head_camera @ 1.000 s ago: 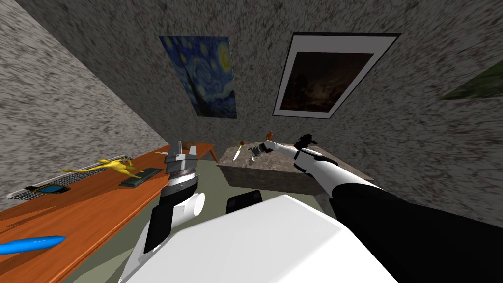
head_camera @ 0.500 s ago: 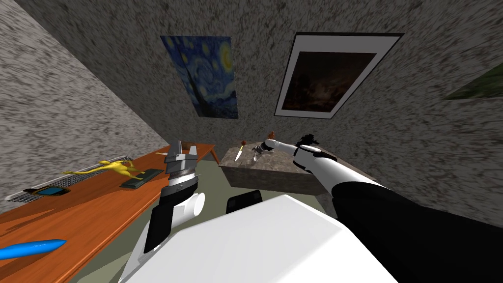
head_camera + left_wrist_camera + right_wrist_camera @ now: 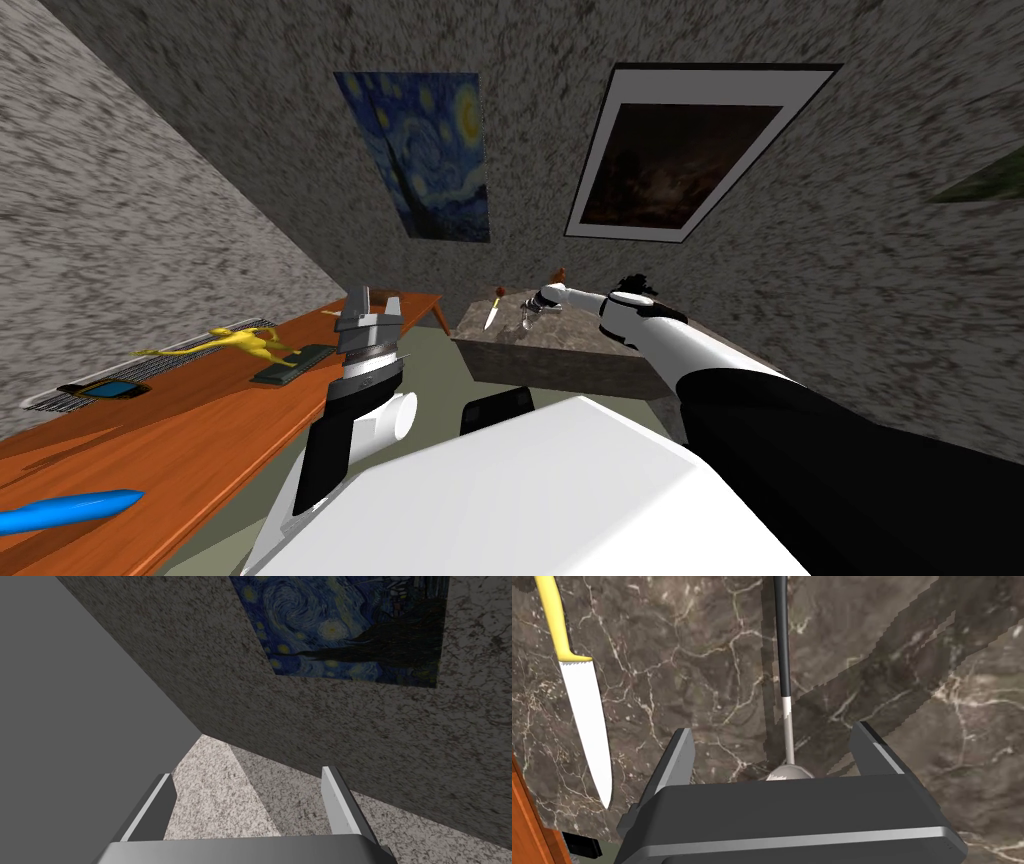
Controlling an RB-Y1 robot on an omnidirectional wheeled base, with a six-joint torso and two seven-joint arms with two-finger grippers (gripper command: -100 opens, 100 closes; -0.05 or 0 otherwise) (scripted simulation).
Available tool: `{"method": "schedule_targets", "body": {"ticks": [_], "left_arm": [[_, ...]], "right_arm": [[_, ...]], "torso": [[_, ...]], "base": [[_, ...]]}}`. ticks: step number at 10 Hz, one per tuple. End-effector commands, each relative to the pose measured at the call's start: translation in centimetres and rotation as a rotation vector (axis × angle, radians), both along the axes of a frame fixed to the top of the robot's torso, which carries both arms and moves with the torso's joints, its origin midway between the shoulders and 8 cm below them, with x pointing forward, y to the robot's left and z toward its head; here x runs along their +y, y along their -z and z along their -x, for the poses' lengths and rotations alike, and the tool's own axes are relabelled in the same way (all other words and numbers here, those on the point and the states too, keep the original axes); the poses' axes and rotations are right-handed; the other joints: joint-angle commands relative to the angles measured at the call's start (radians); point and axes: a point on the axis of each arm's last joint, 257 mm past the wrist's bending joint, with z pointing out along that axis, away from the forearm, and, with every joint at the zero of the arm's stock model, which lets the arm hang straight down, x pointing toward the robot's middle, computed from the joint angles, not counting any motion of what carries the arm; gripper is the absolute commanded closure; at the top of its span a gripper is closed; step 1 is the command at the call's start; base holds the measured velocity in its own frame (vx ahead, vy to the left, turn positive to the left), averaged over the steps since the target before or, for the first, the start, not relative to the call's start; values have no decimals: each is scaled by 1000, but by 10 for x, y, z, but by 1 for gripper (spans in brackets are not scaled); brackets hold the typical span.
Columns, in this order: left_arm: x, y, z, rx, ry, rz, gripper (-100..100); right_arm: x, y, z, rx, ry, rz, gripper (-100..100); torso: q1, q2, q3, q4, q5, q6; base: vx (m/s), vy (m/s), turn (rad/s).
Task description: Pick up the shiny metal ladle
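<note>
Right claw [image 3: 773, 728] has edged further out over the dark marble surface [image 3: 677, 641], fingers apart, ladle [image 3: 786, 716] lying between them, grey bowl at the claw's body, black handle pointing away, yellow-handled knife [image 3: 587, 721] beside one finger, left claw [image 3: 246, 772] apart too.

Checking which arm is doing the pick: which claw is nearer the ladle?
Right. The right claw is open right at the ladle on the dark marble top, with its shaft lined up between the fingers. The left claw is raised, open, beside the orange table, well short.
</note>
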Motion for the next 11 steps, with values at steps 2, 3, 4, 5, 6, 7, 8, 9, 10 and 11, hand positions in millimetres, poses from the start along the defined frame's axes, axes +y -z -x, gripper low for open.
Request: {"method": "schedule_targets", "body": {"ticks": [2,3,4,5,6,7,8,9,10,11], "left_arm": [[0,0,0,0,0,0,0],[0,0,0,0,0,0,0],[0,0,0,0,0,0,0],[0,0,0,0,0,0,0],[0,0,0,0,0,0,0],[0,0,0,0,0,0,0],[0,0,0,0,0,0,0],[0,0,0,0,0,0,0],[0,0,0,0,0,0,0],[0,0,0,0,0,0,0]], "right_arm": [[-39,15,4,16,-26,137,-100],[-48,22,7,26,-35,175,-100],[-55,28,10,37,-43,204,-100],[-60,34,14,48,-49,224,-100],[-57,30,10,42,-42,208,-100],[-57,31,10,43,-45,211,0],[-59,44,14,42,-42,211,-100],[-60,51,17,42,-40,211,-100],[-58,48,16,45,-43,212,-100],[-58,49,16,43,-42,211,100]], "torso": [[2,0,0,0,1,0],[3,-1,0,0,1,0],[3,-1,0,0,1,0],[2,0,0,0,1,0],[0,0,0,0,0,0],[-3,1,1,0,0,0],[-4,2,1,1,-1,0],[-5,1,1,0,-1,0],[-5,-1,0,0,-1,0],[-5,1,0,0,-1,0]], "base": [[41,117,28],[43,112,31],[40,90,29],[31,60,18],[11,24,3],[3,6,0],[31,4,22],[57,1,24],[18,3,-3],[0,0,0]]}}
